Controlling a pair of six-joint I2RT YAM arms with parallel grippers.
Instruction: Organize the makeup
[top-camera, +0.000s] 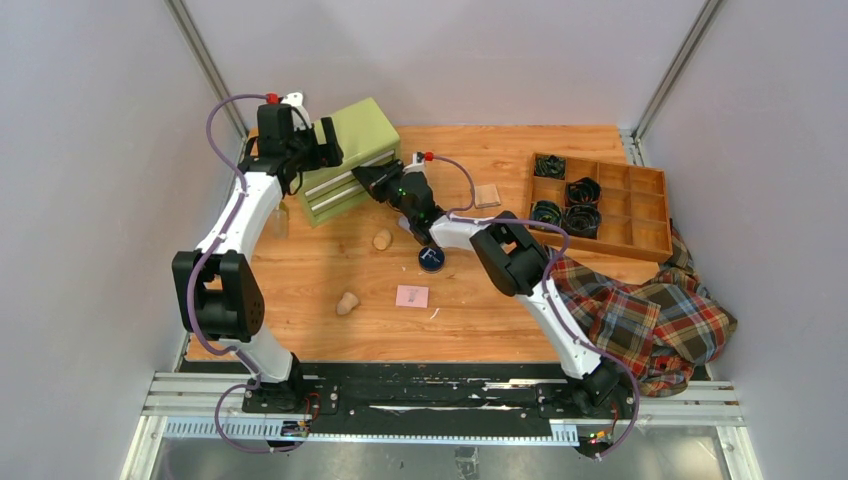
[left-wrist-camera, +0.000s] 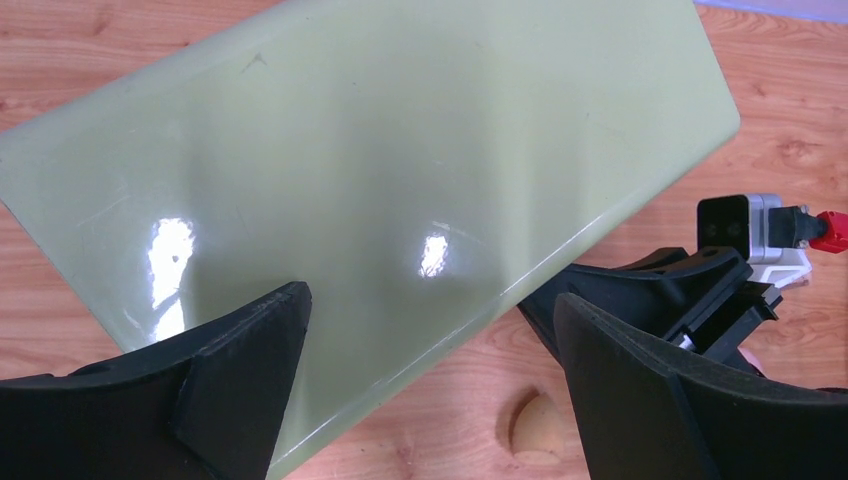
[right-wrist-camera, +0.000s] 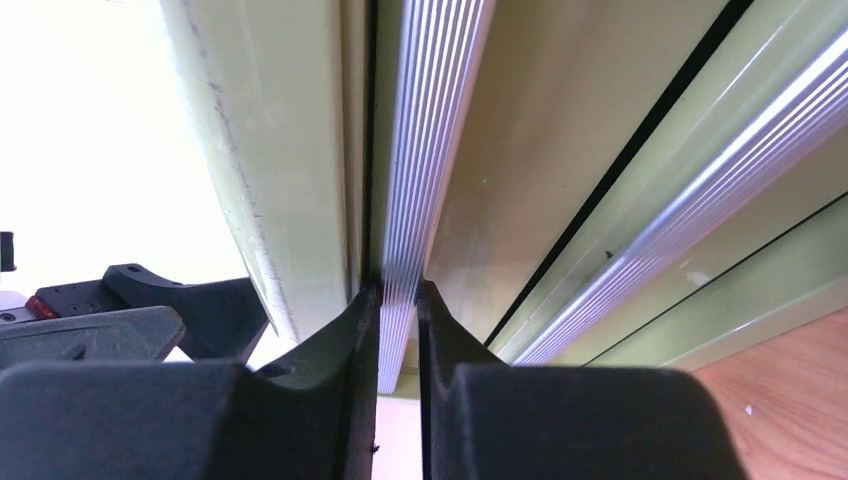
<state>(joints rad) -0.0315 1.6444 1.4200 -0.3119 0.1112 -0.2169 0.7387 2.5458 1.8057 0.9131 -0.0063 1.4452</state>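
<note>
A green drawer box (top-camera: 355, 150) stands at the back left. My right gripper (top-camera: 362, 176) is shut on the ribbed metal handle (right-wrist-camera: 420, 150) of one of its drawers, with the jaws pinching the handle near its middle. My left gripper (top-camera: 330, 145) hovers open over the box top (left-wrist-camera: 380, 170), holding nothing. On the table lie two tan egg-shaped sponges (top-camera: 382, 240) (top-camera: 346, 302), a navy round compact (top-camera: 431, 259), a pink square pad (top-camera: 412, 296) and a tan square (top-camera: 487, 195). One sponge (left-wrist-camera: 540, 425) shows between the left fingers. A clear bottle (top-camera: 278, 222) stands left of the box.
A wooden divided tray (top-camera: 640, 215) at the back right holds black coiled bands (top-camera: 582, 192). A plaid cloth (top-camera: 640, 310) lies at the right edge. Grey walls close in both sides. The right arm's wrist (left-wrist-camera: 750, 230) is close beside the left gripper.
</note>
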